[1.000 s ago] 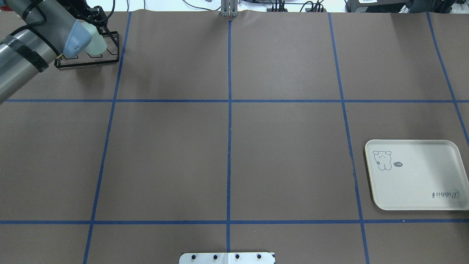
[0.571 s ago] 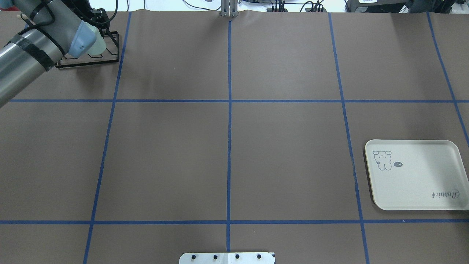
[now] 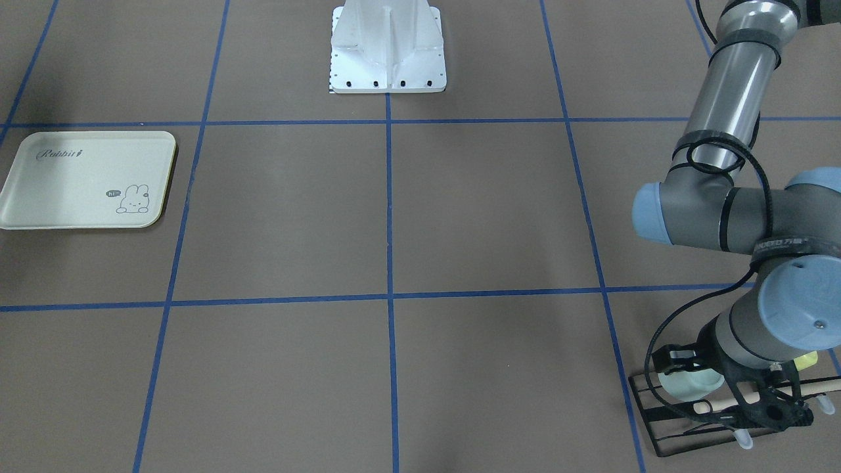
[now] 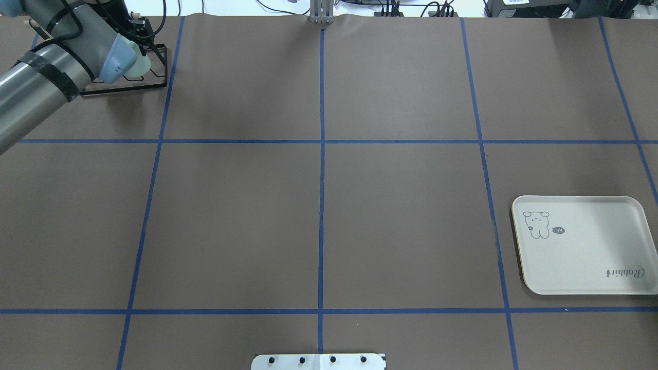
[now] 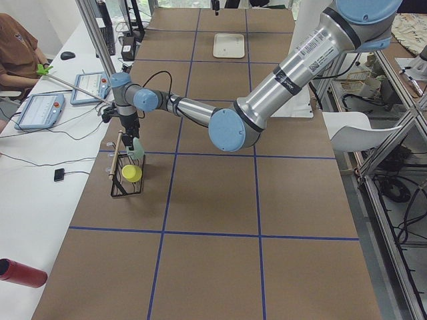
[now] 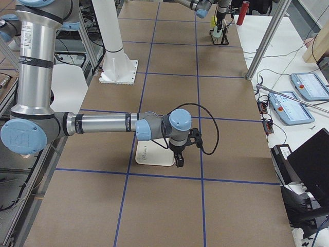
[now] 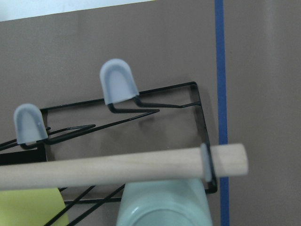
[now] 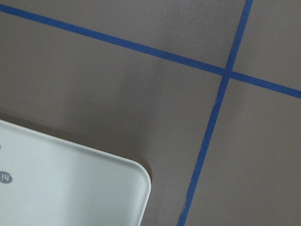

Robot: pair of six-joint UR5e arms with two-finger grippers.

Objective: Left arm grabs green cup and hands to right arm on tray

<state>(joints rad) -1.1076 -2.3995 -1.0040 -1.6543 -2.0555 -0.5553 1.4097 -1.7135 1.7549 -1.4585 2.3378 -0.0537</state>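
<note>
The green cup (image 3: 686, 386) stands upside down in a black wire rack (image 3: 663, 427) at the table's far left corner, under a wooden dowel (image 7: 117, 167). It also shows in the overhead view (image 4: 140, 64) and at the bottom of the left wrist view (image 7: 162, 207). My left gripper (image 3: 765, 407) hovers over the rack beside the cup, and its jaws look spread and empty. The cream tray (image 4: 581, 246) lies bare at the right. My right gripper (image 6: 179, 159) hangs by the tray's corner (image 8: 70, 188); it is open.
A yellow-green cup (image 3: 807, 359) lies in the same rack beside the green one. The rack's capped pegs (image 7: 118, 87) stick up. The robot's white base plate (image 3: 387, 52) is at the near middle edge. Operators' desks with pendants (image 5: 40, 110) flank the table's far side.
My left arm's wrist has come down a little over the rack. The tray has not moved.
</note>
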